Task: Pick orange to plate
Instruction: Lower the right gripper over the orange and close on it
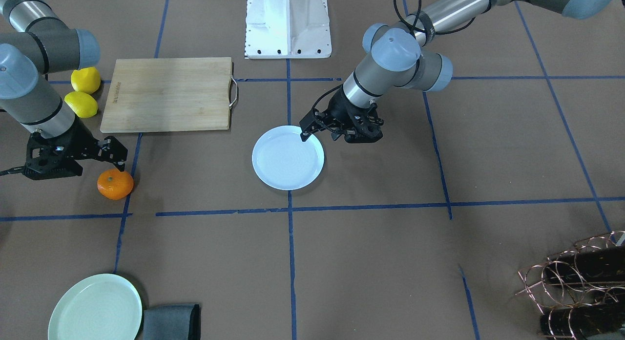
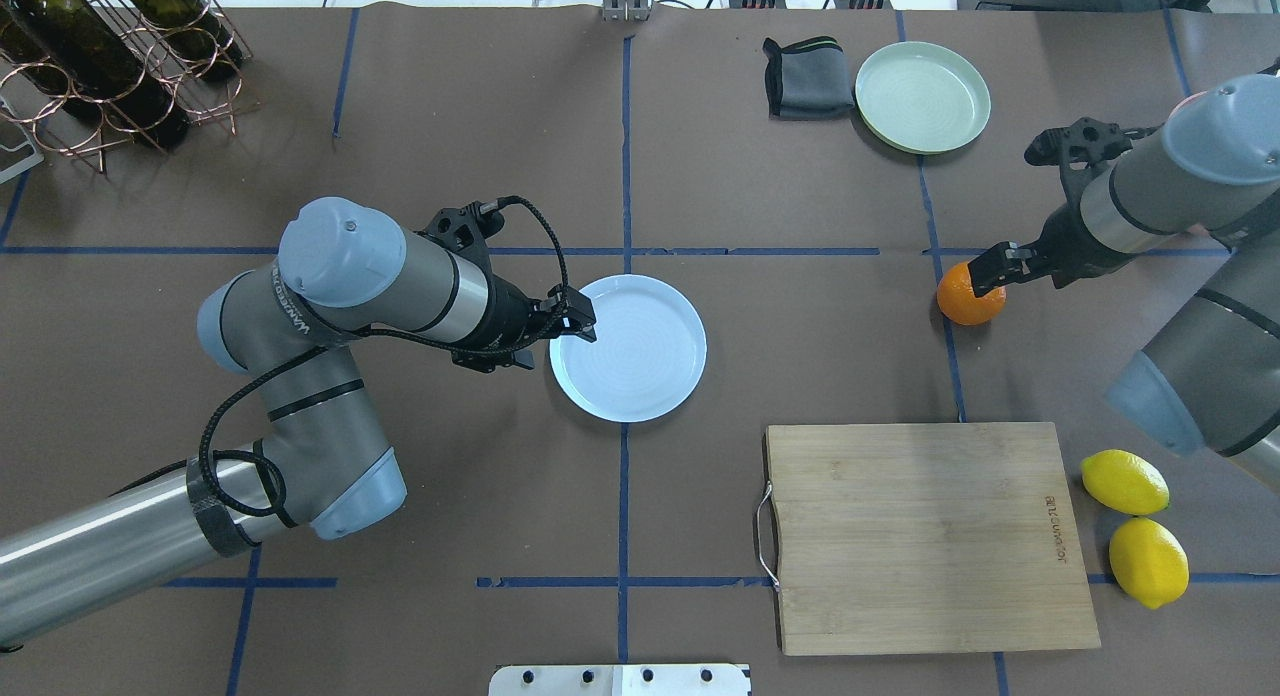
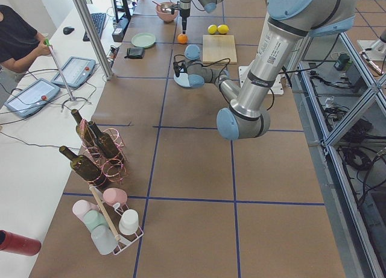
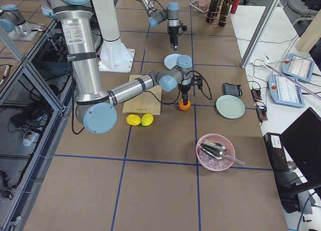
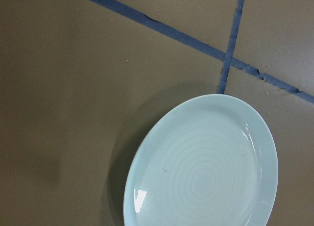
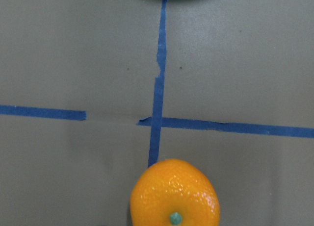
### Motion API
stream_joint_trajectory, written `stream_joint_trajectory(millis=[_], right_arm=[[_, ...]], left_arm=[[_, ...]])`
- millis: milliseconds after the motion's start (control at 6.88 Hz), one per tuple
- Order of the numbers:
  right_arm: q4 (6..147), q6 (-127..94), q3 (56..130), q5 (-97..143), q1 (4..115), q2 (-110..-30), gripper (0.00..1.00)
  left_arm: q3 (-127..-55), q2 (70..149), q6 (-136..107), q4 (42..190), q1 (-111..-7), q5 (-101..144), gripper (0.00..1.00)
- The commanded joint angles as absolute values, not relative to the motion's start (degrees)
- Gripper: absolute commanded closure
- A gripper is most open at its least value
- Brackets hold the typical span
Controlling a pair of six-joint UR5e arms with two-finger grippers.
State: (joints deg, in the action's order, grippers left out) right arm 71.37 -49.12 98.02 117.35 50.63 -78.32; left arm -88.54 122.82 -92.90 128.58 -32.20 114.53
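The orange (image 2: 968, 296) lies on a blue tape line at the table's right side; the right wrist view shows the orange (image 6: 174, 194) low in the picture with its green stem dimple. My right gripper (image 2: 1015, 268) hangs just above the orange (image 1: 115, 184), and looks open, with nothing held. The pale bluish-white plate (image 2: 630, 348) sits at the table's middle, bare. My left gripper (image 1: 320, 135) hovers over the near-left rim of the plate (image 1: 288, 161), open and holding nothing. The left wrist view shows only the plate (image 5: 206, 172) and tape.
A wooden cutting board (image 2: 925, 531) lies near the robot on the right, with two lemons (image 2: 1125, 481) beside it. A mint-green plate (image 2: 922, 96) and grey cloth (image 2: 808, 76) sit far right. A wine rack (image 2: 100, 66) stands far left, a pink bowl (image 4: 215, 152) at the right end.
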Motion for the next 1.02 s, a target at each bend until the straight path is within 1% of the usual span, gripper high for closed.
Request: stream_joint_trajectory(millis=[0,145,873], right_arm=[[66.4,-51.5,94.8,116.1,49.7,-77.7,0.0],[66.1,-51.5,93.1,116.4,49.5,-77.7,0.0],[66.1,-51.5,90.8,116.1,47.6,-76.6,0.0]], left_arm=[[-88.5,122.7,-92.9,128.6,-32.2,114.5,0.0],[-88.5,122.7,-92.9,128.7,-32.2,114.5,0.0],[-88.9,122.6,-92.9,128.6,-32.1,113.6,0.0]])
